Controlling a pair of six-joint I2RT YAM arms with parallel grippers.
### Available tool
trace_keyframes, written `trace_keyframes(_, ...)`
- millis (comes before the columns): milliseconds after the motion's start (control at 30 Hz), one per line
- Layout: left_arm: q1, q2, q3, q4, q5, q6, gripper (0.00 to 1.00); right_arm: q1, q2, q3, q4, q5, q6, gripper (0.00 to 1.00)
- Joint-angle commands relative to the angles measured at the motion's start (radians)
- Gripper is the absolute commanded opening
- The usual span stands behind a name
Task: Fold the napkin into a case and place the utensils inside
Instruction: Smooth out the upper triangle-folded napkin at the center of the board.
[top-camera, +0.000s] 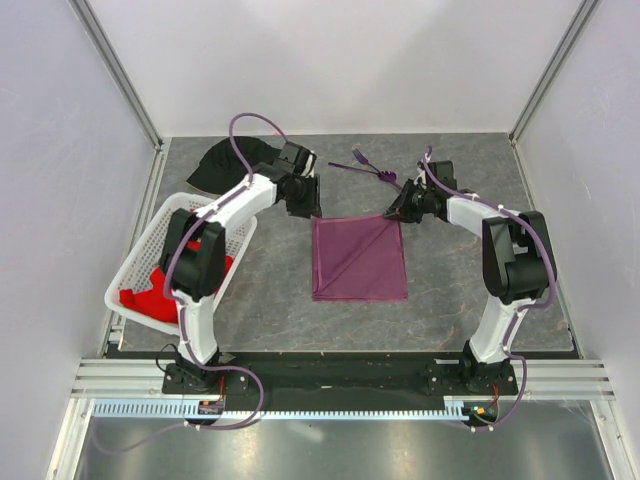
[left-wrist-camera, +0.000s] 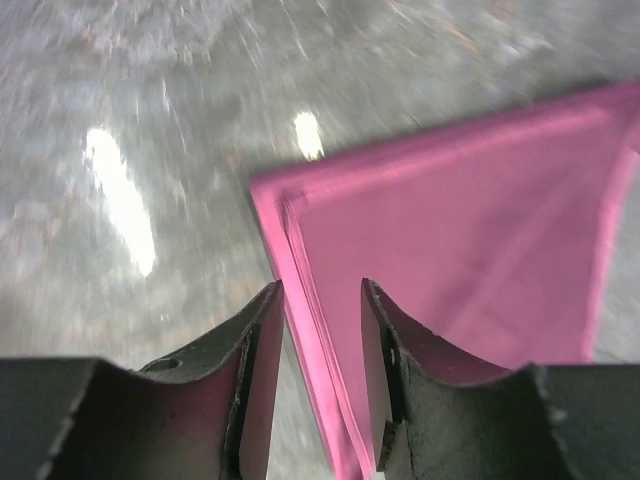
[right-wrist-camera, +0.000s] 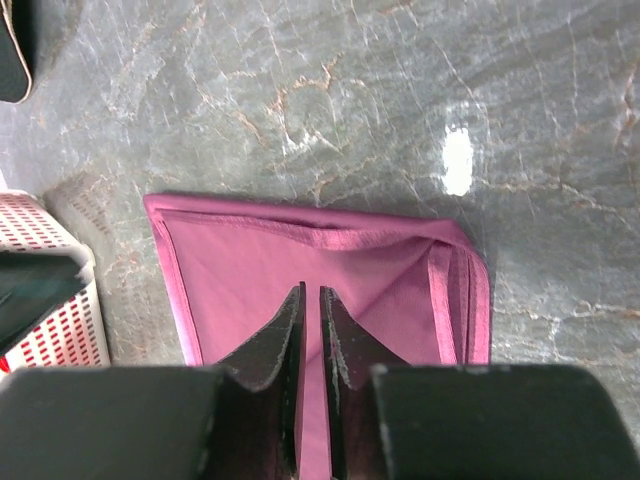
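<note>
Napkin (top-camera: 358, 262) mid-fold, lying doubled on surface (top-camera: 460, 300). Left tool (left-wrist-camera: 320, 300) open over far-left edge; right tool (right-wrist-camera: 311, 300) shut just over far-right corner. Next, likely: close left, move it nearward along napkin's left side.

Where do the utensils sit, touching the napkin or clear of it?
Apart. The top view shows the utensils lying beyond the far edge of the napkin, with a strip of bare table between them.

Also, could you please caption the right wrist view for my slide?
Right gripper, fingers almost closed, over folded plum-purple napkin on grey marbled table.
</note>
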Motion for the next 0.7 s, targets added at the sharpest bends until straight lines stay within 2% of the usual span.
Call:
trace_keyframes(0,-0.025,-0.174,-0.098,-0.013,0.038,-0.058,0.40,0.007,0.035,0.062,0.018,-0.012,0.012,0.17)
trace_keyframes(167,-0.097,-0.260,-0.259,0.051,0.140,-0.112,0.30,0.022,0.070,0.083,0.019,-0.010,0.014,0.19)
trace_keyframes(300,-0.165,-0.283,-0.351,0.108,0.159,-0.143,0.28,0.022,0.087,0.085,0.007,0.007,0.000,0.19)
trace_keyframes(667,-0.182,-0.298,-0.400,0.134,0.179,-0.167,0.25,0.022,0.070,0.053,-0.025,0.048,-0.021,0.17)
